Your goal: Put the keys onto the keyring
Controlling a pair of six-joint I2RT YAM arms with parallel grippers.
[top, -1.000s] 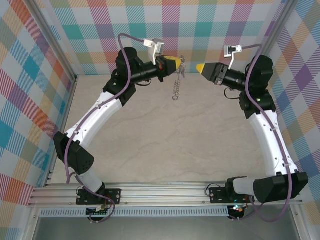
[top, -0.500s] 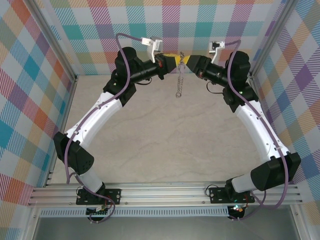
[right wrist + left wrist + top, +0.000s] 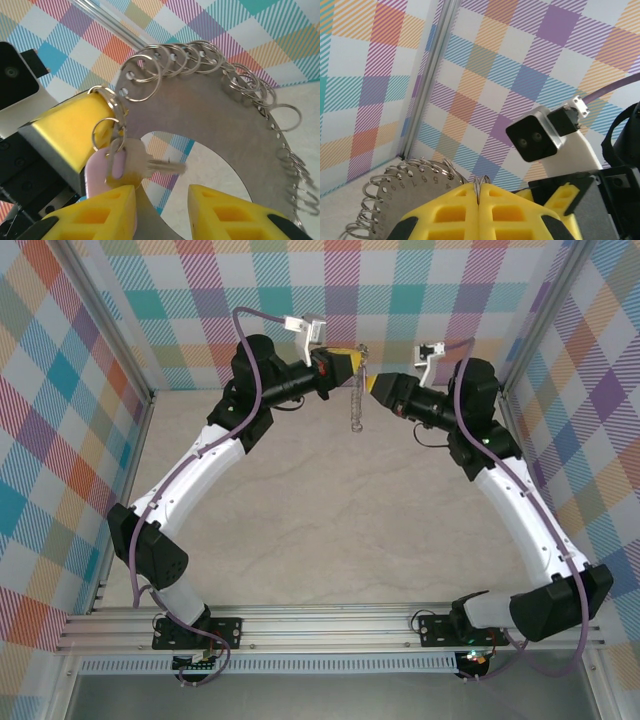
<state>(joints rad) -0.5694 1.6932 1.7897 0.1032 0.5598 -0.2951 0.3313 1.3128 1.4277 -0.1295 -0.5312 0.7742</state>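
The keyring (image 3: pixel 225 132) is a flat grey metal hoop with several split rings threaded through holes along its rim. It hangs from my left gripper (image 3: pixel 481 188), which is shut on one of those split rings (image 3: pixel 483 180). From above, the keyring (image 3: pixel 354 405) dangles below my left gripper (image 3: pixel 358 362). A small silvery key (image 3: pixel 150 162) with a pale lilac head (image 3: pixel 99 172) hangs on a little ring beside the left gripper's yellow finger (image 3: pixel 75 130). My right gripper (image 3: pixel 161 194) is open just under the key, its left fingertip close to the key's head.
The checked back wall (image 3: pixel 400 300) stands right behind both grippers. The right wrist's camera block (image 3: pixel 535 140) faces the left gripper at close range. The pale tabletop (image 3: pixel 330 510) lies below the hanging hoop.
My right arm has swung left, bringing its gripper up against the left gripper and the hanging keyring, with its jaws slightly narrower. The left arm has held still.
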